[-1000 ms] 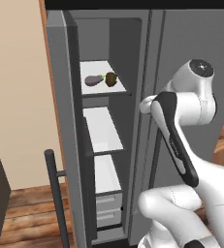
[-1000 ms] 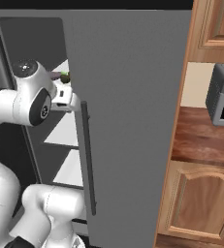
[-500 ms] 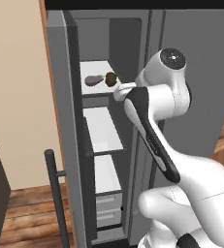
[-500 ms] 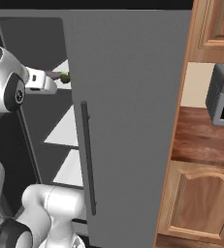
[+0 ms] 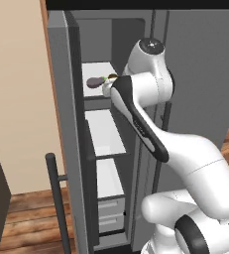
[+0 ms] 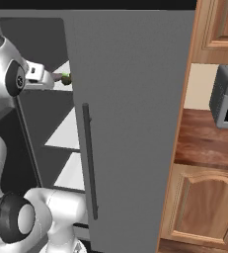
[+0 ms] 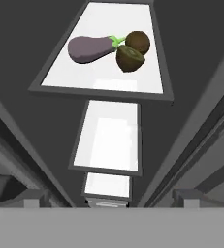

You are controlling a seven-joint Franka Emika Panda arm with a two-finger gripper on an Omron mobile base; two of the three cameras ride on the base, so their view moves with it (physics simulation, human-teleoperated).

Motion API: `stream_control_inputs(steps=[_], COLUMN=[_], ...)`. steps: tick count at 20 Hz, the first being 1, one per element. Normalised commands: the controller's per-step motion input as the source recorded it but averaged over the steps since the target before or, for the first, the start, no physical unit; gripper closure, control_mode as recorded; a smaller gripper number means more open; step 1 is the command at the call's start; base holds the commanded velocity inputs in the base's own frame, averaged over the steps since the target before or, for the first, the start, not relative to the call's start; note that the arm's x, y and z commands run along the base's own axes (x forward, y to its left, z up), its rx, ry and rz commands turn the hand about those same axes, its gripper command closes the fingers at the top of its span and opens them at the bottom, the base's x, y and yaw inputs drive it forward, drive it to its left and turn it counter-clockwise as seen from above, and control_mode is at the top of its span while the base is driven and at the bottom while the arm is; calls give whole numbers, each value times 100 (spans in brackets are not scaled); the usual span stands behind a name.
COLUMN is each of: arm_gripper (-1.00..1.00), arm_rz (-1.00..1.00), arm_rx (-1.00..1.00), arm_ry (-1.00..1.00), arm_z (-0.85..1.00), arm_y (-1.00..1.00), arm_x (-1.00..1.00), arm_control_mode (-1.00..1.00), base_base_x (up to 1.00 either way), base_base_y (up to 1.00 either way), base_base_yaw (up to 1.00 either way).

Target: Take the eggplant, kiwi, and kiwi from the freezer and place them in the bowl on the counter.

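Fingers [image 7: 108, 206] spread wide and empty, tips just poking up at the bottom of the hand view, aimed into the open freezer [image 5: 76, 149] along its stack of white shelves. Opened on purpose, by the look of it — jaws set ready to straddle a fruit rather than carry one.

Ahead of them, on the top shelf [image 7: 104, 82], all three fruits bunched together: eggplant [image 7: 90, 49] lying on its side with the green stem cap pointing at the two kiwis [image 7: 134, 50], one kiwi touching the other, the nearer one pressed close against the stem. Tight cluster — awkward for a clean grip on any single piece without nudging a neighbour. Eggplant's long free end, away from the kiwis, probably the easiest first target.

From the left base view, hand still in front of the opening at about top-shelf height, short of the eggplant [image 5: 95, 82], wrist turned to reach past the edge of the swung-open door [image 5: 66, 129]. Lower shelves and the drawers beneath bare white. Nothing lifted yet; task judged to be at its very start, approach to the first pick.

Further out, in the right base view, closed neighbouring door with its black bar handle [image 6: 89, 163] hiding most of the interior, and beyond it the reddish-brown worktop [image 6: 204, 143] with the toaster oven [image 6: 226, 98] standing on it. Bowl not made out from here, so a swing or drive over to the worktop likely needed after each grasp.
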Motion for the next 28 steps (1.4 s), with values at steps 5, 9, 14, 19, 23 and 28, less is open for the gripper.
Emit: stream_control_inputs(steps=[5, 9, 14, 19, 23, 28], arm_gripper=[-100, -100, -100, -100, -100, -100], arm_rz=[10, 12, 4, 1, 0, 0], arm_rx=[-13, -9, -1, 0, 0, 0], arm_ry=[-1, -7, -1, -1, 2, 9], arm_z=[-32, -21, 0, 2, 1, 0], arm_y=[0, 0, 1, 0, 0, 0], arm_x=[33, 32, 57, 58, 56, 43], arm_control_mode=[-100, -100, -100, -100, -100, -100], base_base_x=[0, 0, 0, 0, 0, 0], base_base_y=[0, 0, 0, 0, 0, 0], base_base_yaw=[0, 0, 0, 0, 0, 0])
